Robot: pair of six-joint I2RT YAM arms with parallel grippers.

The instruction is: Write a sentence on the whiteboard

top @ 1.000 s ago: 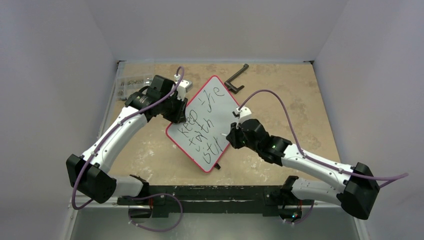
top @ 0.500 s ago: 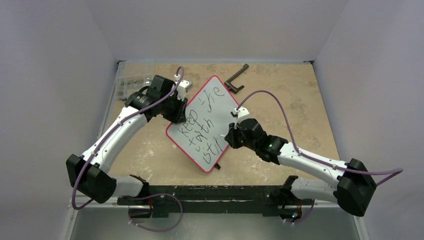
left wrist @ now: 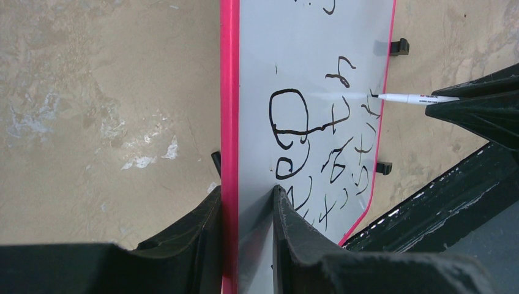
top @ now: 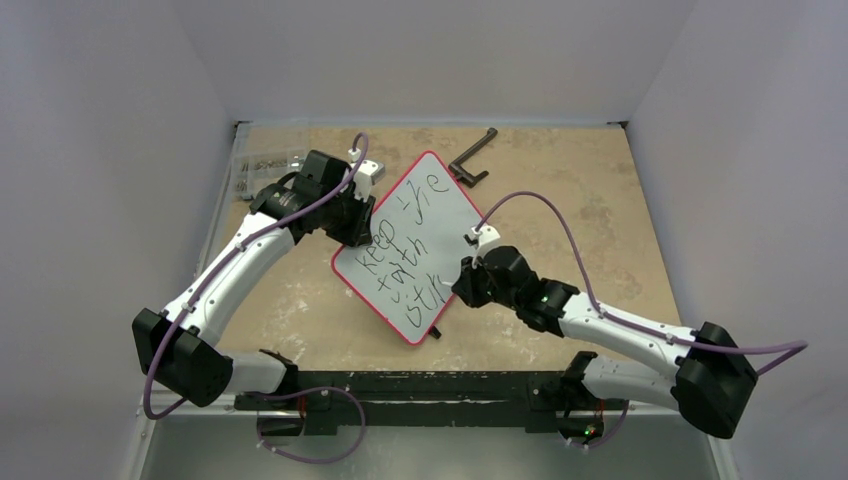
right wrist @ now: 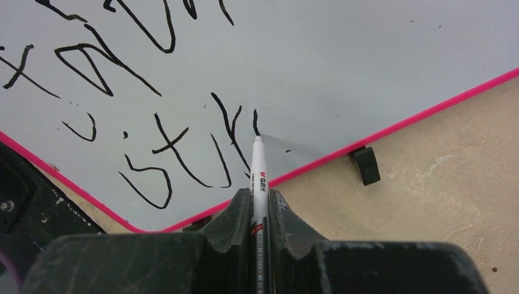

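The whiteboard (top: 445, 212), pale with a thin red rim, lies tilted like a diamond on the tan table. My left gripper (top: 357, 229) is shut on its left edge, one finger on each side of the rim (left wrist: 229, 122). The sentence (top: 402, 262) is black handwriting in three lines; the last line (right wrist: 177, 156) reads about "str". My right gripper (right wrist: 258, 191) is shut on a white marker (right wrist: 257, 171). The marker's tip touches the board at the foot of a short stroke after those letters. The marker (left wrist: 411, 98) also shows in the left wrist view.
A black L-shaped tool (top: 472, 158) lies behind the board. A clear box of small parts (top: 262, 164) sits at the back left. Black feet (right wrist: 365, 165) stick out from the board's right edge. The arms' black base rail (top: 420, 385) runs along the near edge.
My right gripper has shifted toward the near edge with the marker, and the last line has gained strokes. The left gripper and the board have not moved.
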